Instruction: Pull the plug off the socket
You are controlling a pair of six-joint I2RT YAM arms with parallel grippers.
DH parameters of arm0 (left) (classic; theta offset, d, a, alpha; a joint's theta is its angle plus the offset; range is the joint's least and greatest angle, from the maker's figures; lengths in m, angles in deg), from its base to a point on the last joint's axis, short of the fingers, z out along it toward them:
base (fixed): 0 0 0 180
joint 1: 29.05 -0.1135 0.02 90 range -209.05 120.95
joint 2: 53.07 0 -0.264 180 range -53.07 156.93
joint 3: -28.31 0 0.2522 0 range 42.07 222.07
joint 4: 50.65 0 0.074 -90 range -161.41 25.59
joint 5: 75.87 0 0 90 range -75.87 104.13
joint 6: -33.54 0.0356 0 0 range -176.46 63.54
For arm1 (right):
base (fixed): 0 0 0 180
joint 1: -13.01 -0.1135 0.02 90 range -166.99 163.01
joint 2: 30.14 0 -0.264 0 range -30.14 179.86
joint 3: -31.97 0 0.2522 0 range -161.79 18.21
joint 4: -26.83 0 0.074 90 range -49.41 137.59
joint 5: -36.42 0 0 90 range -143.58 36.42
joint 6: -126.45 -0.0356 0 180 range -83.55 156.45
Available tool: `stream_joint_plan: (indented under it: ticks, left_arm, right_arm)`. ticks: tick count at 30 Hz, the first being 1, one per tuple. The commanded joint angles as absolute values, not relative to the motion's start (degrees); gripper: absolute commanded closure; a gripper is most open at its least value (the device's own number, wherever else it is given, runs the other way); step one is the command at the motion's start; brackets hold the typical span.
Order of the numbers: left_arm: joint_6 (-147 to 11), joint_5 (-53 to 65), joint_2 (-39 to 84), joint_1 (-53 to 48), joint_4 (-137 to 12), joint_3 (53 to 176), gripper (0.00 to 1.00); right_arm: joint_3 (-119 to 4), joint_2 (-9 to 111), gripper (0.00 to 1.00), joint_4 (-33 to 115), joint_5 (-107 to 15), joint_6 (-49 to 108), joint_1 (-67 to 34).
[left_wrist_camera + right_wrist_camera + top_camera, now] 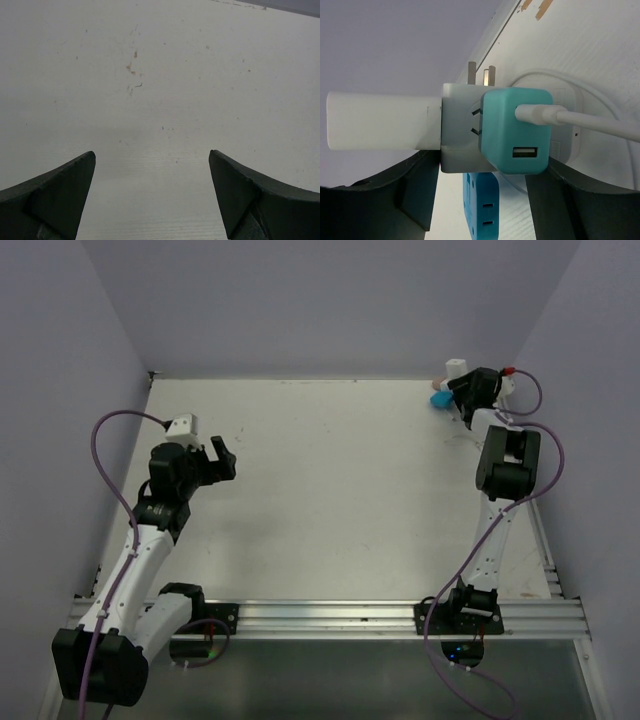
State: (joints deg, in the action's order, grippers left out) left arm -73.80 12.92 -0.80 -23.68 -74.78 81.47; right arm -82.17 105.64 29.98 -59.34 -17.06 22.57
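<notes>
The socket [462,127], a white cube with dark slot marks, has a teal plug [517,132] with a USB port and a white cable [580,120] pushed into its face. A flatter white block [380,120] sticks out of its left side, and two metal prongs [480,72] point away. My right gripper [490,165] is at the far right corner [468,390], one finger against the socket's corner and the other against the teal plug. My left gripper [222,462] is open and empty over bare table [152,157].
A blue adapter [482,205] lies on the table under the socket and shows in the top view [440,400]. A round white part [570,145] sits behind the teal plug. The back wall [395,40] and right wall are close. A red-tipped piece [510,370] sits by the right wrist.
</notes>
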Motion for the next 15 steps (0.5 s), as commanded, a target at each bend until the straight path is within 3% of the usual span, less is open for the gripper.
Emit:
stream_joint_plan:
  ticks: [1,8,15]
  left_arm:
    - [-72.6,13.1,-2.3,-24.1,-71.8,82.3,0.0]
    - [-72.5,11.3,-4.2,-24.2,-71.6,81.6,0.0]
    - [-72.3,7.1,-6.0,-24.2,-72.0,80.7,0.0]
  right_arm:
    - [-82.1,100.8,0.98,28.4,-53.9,-12.1,22.7]
    - [-75.2,90.6,1.0,34.7,-45.8,-2.3,20.7]
    - [-58.7,73.7,1.0,38.7,-36.1,10.0,17.0]
